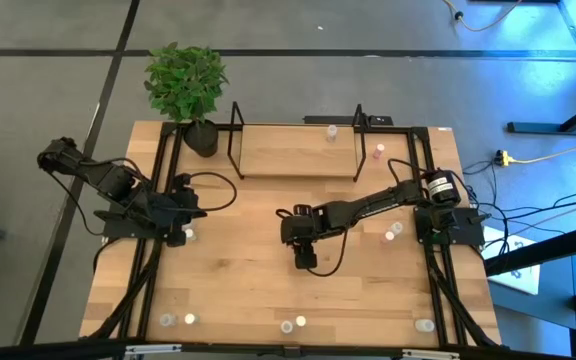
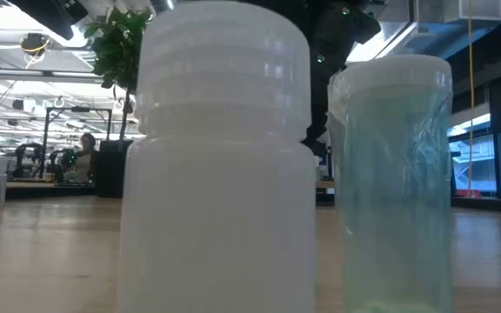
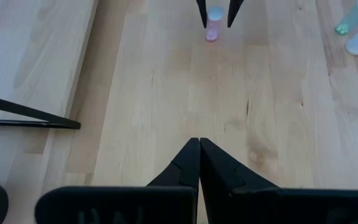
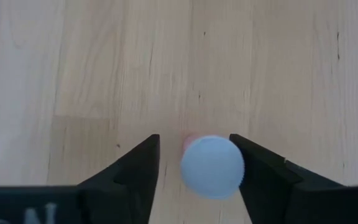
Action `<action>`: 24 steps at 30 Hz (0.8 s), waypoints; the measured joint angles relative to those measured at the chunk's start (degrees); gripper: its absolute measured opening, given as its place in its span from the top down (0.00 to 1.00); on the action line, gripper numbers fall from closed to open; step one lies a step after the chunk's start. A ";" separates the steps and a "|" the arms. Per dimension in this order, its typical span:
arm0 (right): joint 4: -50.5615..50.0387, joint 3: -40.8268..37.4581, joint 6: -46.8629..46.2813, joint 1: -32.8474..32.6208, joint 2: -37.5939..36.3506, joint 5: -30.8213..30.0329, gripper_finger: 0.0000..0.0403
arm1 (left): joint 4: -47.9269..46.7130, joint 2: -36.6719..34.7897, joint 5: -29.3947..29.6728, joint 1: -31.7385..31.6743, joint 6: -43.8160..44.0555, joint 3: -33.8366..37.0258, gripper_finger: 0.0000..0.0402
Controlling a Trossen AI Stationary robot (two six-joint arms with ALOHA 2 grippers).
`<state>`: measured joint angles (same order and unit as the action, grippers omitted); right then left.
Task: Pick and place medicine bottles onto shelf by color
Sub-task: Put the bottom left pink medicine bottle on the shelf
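- Right gripper [image 4: 194, 165] straddles a small pink translucent bottle with a white cap [image 4: 212, 166], fingers open; one finger touches it, the other leaves a gap.
- Centre before squeezing, or it tips.
- Left gripper [image 3: 199, 163] waits closed.

- Wooden table [image 1: 238, 270]: light planks, black frame rails along both sides.
- Shelf [image 1: 293, 150] at the far edge, one bottle [image 1: 332, 131] on it.
- Potted plant [image 1: 188, 85], far left corner.
- Loose bottles [image 1: 293, 324] along the near edge.

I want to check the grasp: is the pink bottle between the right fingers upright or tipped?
Upright. The right wrist view looks straight down on the pink bottle's round cap, and it stands on the table.
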<state>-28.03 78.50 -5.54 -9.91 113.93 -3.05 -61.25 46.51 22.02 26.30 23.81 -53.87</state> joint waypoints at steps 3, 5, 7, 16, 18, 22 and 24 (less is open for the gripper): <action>0.00 0.00 0.00 0.00 0.00 0.00 0.60 | 0.01 0.01 0.00 0.00 0.00 0.00 1.00; 0.00 0.00 -0.20 0.00 0.00 0.00 0.64 | 0.00 -0.01 0.00 0.00 0.00 0.00 1.00; 0.03 0.00 -0.34 -0.01 0.00 0.00 0.67 | 0.01 -0.01 0.00 0.00 0.00 0.00 1.00; 1.55 0.00 -1.40 0.34 -0.79 0.11 0.71 | 0.01 0.01 -0.01 0.00 0.00 0.00 1.00; 1.60 0.00 -1.83 0.84 -1.24 0.24 0.70 | 0.00 -0.01 -0.02 0.00 0.00 0.00 1.00; 1.41 0.02 -1.73 2.23 -2.44 0.20 0.70 | 0.02 0.00 -0.01 0.00 0.00 0.00 1.00; 1.12 0.02 -1.88 3.14 -3.41 0.23 0.70 | 0.02 -0.01 0.00 0.00 0.00 0.00 1.00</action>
<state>-26.91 78.52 -7.42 -6.77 110.52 -2.82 -61.23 46.50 22.02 26.30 23.81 -53.87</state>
